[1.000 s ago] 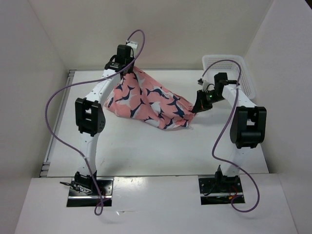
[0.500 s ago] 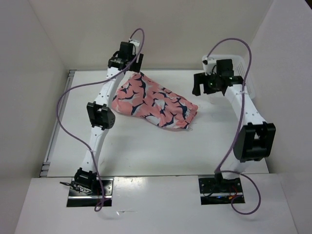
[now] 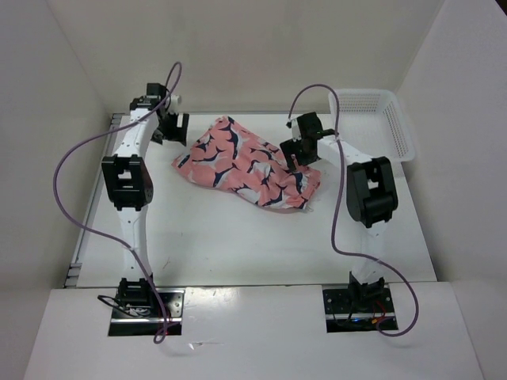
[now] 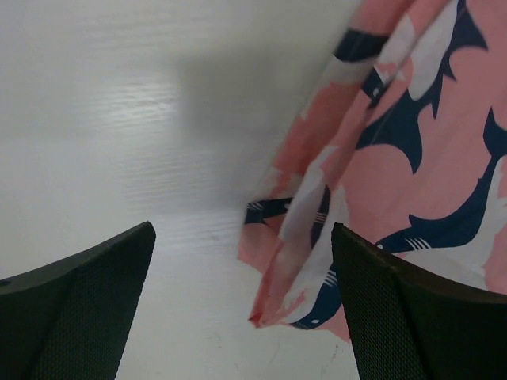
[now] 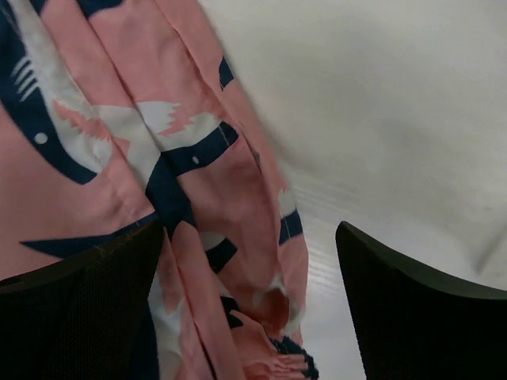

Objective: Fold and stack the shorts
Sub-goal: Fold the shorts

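I see the shorts (image 3: 247, 168) lying rumpled, roughly folded, toward the desk's (image 3: 230, 245) far edge; my left fingers (image 4: 75, 317) and right fingers (image 5: 412, 309) gape apart, empty; I judge tidying and stacking remain

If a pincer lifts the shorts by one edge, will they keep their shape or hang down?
Probably hang limp: the shorts lie in soft creases on the table. Pushed, they would likely bunch up, since their edge shows loose pleats.

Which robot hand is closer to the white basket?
The right. The right gripper is over the right end of the shorts, just left of the basket; the left gripper is beyond the shorts' left end, farther away.
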Tool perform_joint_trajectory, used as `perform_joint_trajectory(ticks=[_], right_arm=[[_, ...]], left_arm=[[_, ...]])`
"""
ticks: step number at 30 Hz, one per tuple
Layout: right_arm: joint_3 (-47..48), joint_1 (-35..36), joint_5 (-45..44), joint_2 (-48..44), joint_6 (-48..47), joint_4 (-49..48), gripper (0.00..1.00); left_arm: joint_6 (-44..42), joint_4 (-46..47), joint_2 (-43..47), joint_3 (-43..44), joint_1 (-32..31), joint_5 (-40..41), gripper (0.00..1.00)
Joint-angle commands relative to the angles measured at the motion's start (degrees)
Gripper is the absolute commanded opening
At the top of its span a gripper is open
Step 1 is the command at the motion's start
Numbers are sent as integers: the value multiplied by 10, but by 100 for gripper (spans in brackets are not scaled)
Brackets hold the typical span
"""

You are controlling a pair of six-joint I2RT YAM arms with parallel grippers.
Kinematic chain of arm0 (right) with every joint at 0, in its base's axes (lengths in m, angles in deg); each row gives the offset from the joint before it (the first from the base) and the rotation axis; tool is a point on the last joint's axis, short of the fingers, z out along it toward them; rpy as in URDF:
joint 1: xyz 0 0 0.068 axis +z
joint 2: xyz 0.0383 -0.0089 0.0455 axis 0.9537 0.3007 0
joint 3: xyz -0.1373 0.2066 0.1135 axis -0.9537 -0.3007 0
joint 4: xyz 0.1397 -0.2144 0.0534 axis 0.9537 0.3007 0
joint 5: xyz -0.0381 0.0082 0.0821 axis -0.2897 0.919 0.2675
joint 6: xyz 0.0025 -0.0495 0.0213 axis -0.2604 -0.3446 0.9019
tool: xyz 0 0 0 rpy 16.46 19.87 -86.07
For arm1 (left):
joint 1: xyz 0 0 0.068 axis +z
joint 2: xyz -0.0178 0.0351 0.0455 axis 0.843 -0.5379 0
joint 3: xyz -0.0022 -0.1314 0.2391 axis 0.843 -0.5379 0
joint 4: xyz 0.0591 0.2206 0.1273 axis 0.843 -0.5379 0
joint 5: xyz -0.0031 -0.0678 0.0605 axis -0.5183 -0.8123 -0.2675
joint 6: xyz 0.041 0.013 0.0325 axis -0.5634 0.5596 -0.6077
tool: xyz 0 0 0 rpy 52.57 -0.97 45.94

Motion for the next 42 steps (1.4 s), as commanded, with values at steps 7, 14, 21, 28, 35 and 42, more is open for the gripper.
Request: perform_joint_trajectory(ticks=[7,14,21,28,35,42], right_arm=[[56,-2,-19,47,-37,-12,90],[57,4,-19,78,-37,-17,57],[64,29,-5,77,-53,-17,12],[-21,94,60,-20,-69,14,1],[4,115,41,-88,-36,6,75],[14,35,47,-151,-31,50,79]], left_arm=[[-2,72,23,-167,-45,-44,96],[-2,125,76,-311,-40,-18,43],[-2,154,190,-492,-34,-18,4],[-2,107,382,-670,-24,-23,6],[-2,63,479,-664,-19,-12,55],[-2,78,418,-489,-19,-30,71]])
